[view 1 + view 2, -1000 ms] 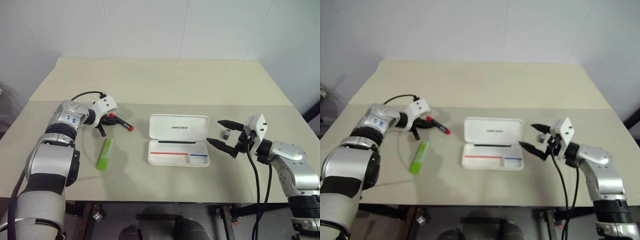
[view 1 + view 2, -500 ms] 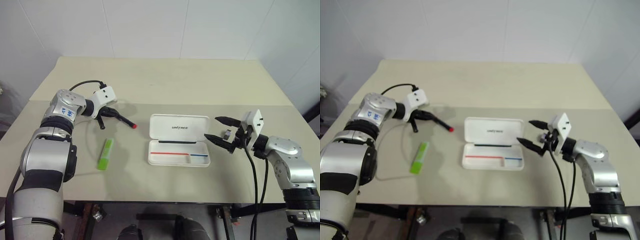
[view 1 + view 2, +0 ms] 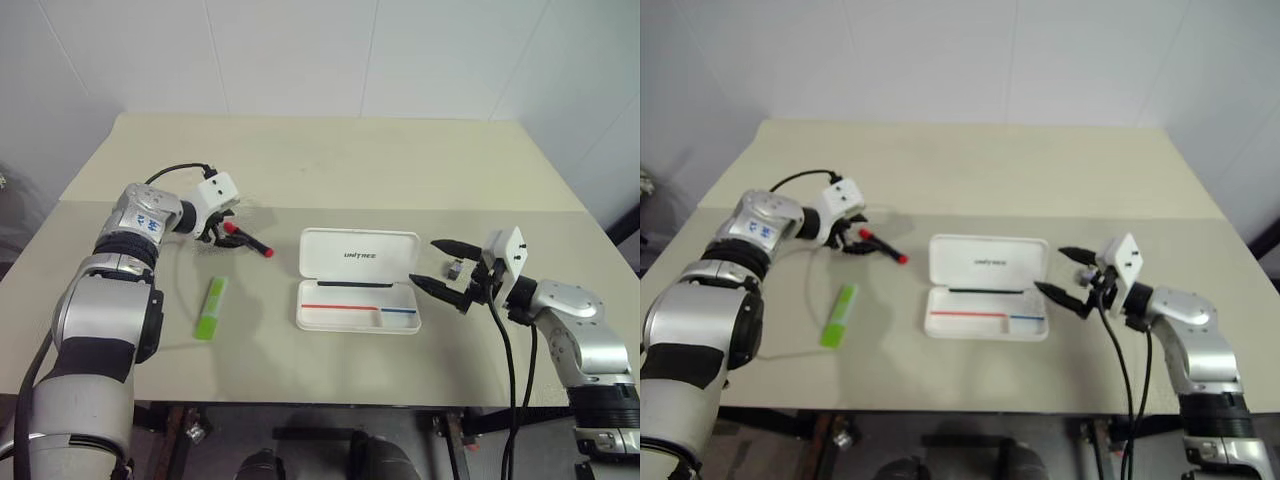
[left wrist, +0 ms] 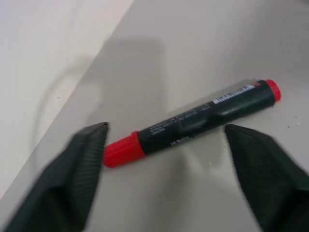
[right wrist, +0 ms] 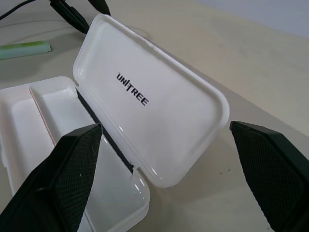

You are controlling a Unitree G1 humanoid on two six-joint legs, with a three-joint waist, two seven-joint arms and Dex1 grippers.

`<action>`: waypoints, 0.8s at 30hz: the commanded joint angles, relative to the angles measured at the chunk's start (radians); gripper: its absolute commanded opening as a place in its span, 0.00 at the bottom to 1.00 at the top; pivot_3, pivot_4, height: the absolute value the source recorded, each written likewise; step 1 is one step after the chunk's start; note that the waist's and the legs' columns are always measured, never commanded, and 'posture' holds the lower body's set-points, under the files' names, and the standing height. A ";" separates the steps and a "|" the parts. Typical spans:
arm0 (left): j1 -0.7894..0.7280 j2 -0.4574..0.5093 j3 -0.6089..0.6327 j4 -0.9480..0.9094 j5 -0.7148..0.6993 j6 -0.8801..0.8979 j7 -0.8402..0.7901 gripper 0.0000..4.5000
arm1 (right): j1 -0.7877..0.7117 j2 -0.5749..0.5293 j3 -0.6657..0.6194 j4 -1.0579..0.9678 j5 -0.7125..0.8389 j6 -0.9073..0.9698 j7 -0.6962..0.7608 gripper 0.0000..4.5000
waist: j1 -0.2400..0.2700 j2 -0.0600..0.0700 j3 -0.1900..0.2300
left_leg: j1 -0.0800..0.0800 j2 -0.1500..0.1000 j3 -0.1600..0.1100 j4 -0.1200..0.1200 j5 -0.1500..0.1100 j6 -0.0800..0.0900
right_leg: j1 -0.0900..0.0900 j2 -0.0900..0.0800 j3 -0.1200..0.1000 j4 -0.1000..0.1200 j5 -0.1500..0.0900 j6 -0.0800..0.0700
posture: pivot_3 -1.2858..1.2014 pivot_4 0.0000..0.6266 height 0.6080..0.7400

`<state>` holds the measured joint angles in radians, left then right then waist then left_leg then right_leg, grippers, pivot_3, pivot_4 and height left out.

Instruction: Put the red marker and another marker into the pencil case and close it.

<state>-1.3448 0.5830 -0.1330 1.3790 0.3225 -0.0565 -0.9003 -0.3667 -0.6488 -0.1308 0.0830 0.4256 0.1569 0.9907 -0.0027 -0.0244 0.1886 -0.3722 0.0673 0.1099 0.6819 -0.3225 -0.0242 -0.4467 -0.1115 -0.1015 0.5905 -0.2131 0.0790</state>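
Left wrist view: my left gripper (image 4: pixel 166 176) has just sprung wide, releasing the red marker (image 4: pixel 193 123) onto the bench (image 3: pixel 330 170), at nine o'clock from the empty case (image 3: pixel 357 280); I must regrasp.

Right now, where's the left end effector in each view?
Left eye view: left end effector left of centre, open, at the red marker.
Right eye view: end effector in the same spot.
Left wrist view: end effector, fingers either side of the marker.
Right wrist view: end effector beyond the pencil case lid.
Shared landmark: red marker; for the right wrist view, the case.
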 commanded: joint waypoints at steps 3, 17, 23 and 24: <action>-0.039 -0.009 0.035 -0.012 -0.017 0.033 0.041 0.99 | 0.013 -0.014 -0.051 -0.055 0.022 -0.002 -0.015 1.00 | 0.000 0.000 0.000 | 0.000 0.000 0.000 0.000 0.000 0.000 | 0.000 0.000 0.000 0.000 0.000 0.000 | 0.52 0.24 1.00; -0.041 -0.024 0.052 -0.010 -0.009 0.074 0.086 0.99 | 0.024 -0.010 -0.057 -0.067 0.018 0.004 -0.021 1.00 | 0.000 0.000 0.000 | 0.000 0.000 0.000 0.000 0.000 0.000 | 0.000 0.000 0.000 0.000 0.000 0.000 | 0.52 0.24 1.00; -0.071 -0.033 0.073 -0.017 -0.017 0.094 0.206 0.99 | 0.027 -0.010 -0.059 -0.069 0.018 0.006 -0.022 1.00 | 0.000 0.000 0.000 | 0.000 0.000 0.000 0.000 0.000 0.000 | 0.000 0.000 0.000 0.000 0.000 0.000 | 0.52 0.24 1.00; -0.075 -0.036 0.071 -0.018 -0.011 0.101 0.237 0.99 | 0.027 -0.010 -0.059 -0.069 0.019 0.006 -0.021 1.00 | 0.000 0.000 0.000 | 0.000 0.000 0.000 0.000 0.000 0.000 | 0.000 0.000 0.000 0.000 0.000 0.000 | 0.52 0.24 1.00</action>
<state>-1.3715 0.5457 -0.0768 1.3839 0.3196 0.0387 -0.7109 -0.3402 -0.6494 -0.1597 0.0496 0.4271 0.1666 0.9766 -0.0026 -0.0247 0.1887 -0.3721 0.0673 0.1098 0.6819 -0.3223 -0.0244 -0.4467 -0.1114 -0.1014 0.5907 -0.2131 0.0791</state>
